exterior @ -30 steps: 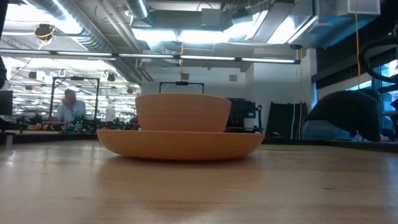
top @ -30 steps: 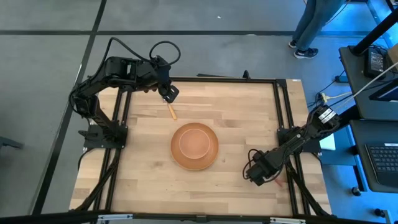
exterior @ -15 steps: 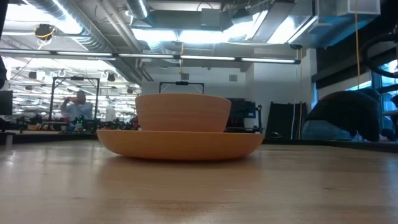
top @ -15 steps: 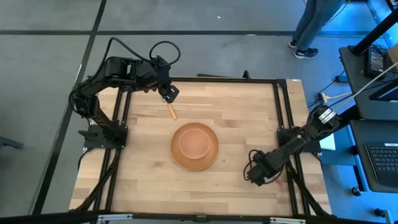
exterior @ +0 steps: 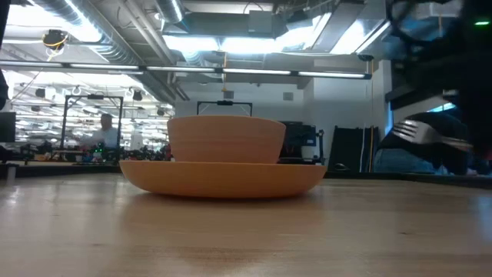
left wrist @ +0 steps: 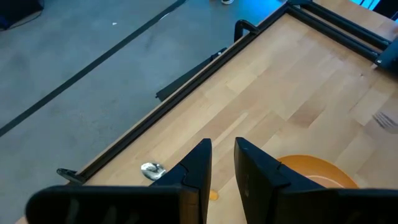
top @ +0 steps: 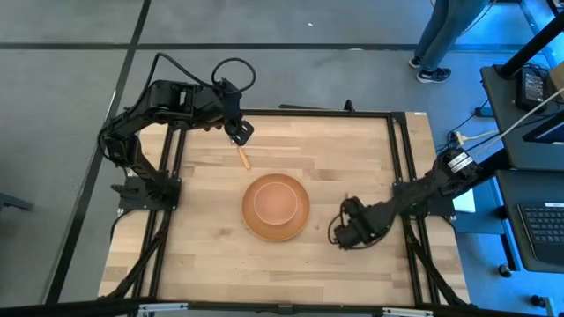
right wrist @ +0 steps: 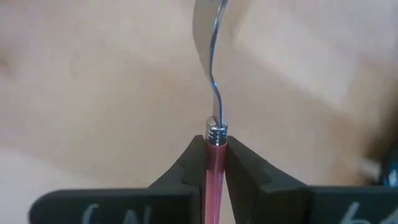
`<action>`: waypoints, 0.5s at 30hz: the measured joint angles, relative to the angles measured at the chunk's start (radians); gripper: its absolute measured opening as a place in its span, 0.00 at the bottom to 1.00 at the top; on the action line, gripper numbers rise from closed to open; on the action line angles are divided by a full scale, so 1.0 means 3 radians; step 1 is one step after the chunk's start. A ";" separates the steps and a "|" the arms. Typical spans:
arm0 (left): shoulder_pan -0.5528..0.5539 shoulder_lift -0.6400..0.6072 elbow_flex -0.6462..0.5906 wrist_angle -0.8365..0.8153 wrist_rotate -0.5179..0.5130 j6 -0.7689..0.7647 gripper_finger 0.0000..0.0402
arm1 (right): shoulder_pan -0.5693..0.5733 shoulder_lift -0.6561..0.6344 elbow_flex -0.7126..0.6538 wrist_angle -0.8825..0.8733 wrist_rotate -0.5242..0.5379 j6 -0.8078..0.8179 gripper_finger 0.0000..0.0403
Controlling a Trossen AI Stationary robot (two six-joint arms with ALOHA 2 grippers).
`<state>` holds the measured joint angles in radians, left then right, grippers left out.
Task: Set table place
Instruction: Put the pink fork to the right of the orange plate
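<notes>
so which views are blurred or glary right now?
Low view: fork and the dark arm behind it smeared; ceiling lights blown out. Right wrist view: table soft, right gripper sharper on the fork's red handle. High view: even, with a blue cast at right.

The bowl [top: 276, 202] sits in the plate [top: 250, 220], mid-table [top: 352, 150].

Grey floor [top: 70, 53] crossed by dark lines, a person [top: 445, 35] standing at the far corner. Beyond, ducts [exterior: 123, 27], strip lights [exterior: 254, 73], and what looks like a seated person [exterior: 106, 132].
</notes>
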<state>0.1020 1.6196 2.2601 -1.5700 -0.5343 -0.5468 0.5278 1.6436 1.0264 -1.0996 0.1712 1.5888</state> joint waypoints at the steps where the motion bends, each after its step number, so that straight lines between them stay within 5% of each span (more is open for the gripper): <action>1: -0.0001 0.0000 0.0000 0.0000 0.0000 0.0000 0.16 | -0.0058 0.0000 0.0029 -0.0020 0.0130 -0.0003 0.10; 6: -0.0001 0.0000 -0.0001 -0.0001 0.0000 0.0000 0.16 | -0.0389 -0.0004 0.0051 -0.0013 0.0450 -0.0068 0.10; 15: -0.0001 0.0000 -0.0001 -0.0001 0.0000 -0.0001 0.16 | -0.0915 -0.0005 0.0056 0.0753 0.0292 -0.0581 0.10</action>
<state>0.1017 1.6197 2.2597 -1.5703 -0.5343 -0.5472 0.2535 1.6421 1.0431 -0.8736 0.2589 1.4146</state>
